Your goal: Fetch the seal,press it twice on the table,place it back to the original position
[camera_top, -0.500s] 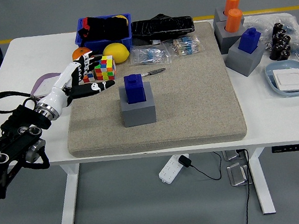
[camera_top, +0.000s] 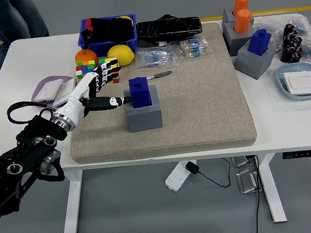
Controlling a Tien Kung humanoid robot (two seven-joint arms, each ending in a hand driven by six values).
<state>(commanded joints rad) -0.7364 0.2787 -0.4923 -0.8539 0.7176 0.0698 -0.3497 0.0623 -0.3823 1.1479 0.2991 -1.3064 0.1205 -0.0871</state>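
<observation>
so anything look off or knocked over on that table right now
Nothing stands out. The blue seal sits upright in its grey holder on the beige mat; the second blue seal and the orange ones stand upright too. The left hand, fingers open, is beside the seal.

A royal-blue seal (camera_top: 139, 91) sits in a plain grey block (camera_top: 144, 117) on a speckled beige mat (camera_top: 199, 98) over the white bench (camera_top: 9, 108). The left hand (camera_top: 95, 90) is white with black fingers (camera_top: 114, 102). At 11 o'clock: a multicoloured puzzle cube (camera_top: 108, 71), yellow lemon (camera_top: 120, 54), orange fruit (camera_top: 86, 57), blue bin (camera_top: 109, 40).
</observation>
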